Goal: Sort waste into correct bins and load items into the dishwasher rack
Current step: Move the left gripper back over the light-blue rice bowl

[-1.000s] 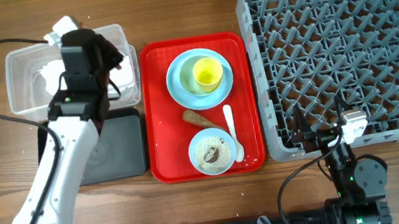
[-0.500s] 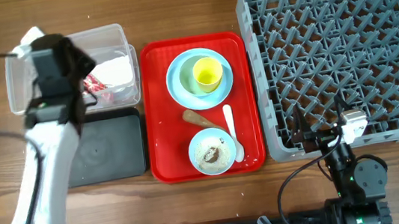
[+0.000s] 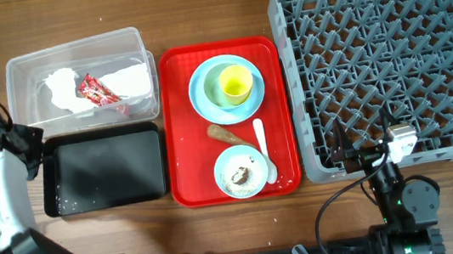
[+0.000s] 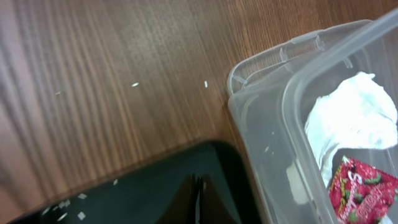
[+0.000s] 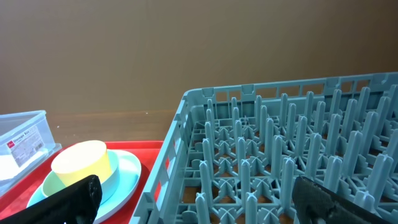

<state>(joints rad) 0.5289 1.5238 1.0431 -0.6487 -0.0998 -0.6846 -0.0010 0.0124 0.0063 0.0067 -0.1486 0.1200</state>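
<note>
R pincer (image 5: 196, 186), 5 o'clock: wide open, empty. Brown stick (image 3: 226, 134) still on red tray (image 3: 177, 107); rack (image 3: 390, 57) empty. L pincer (image 3: 30, 142) pulled back to 9 o'clock, off clear tub (image 3: 72, 46); shut. Wrapper (image 3: 94, 89) + tissue (image 3: 59, 82) now in tub, 10 o'clock: paper waste done.

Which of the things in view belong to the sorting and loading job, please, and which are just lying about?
Job: tissue, red wrapper, clear tub, black tray, brown food piece, plate, yellow cup, crumb-filled bowl, white spoon, dishwasher rack.
Lying about: red serving tray, which only carries items.
</note>
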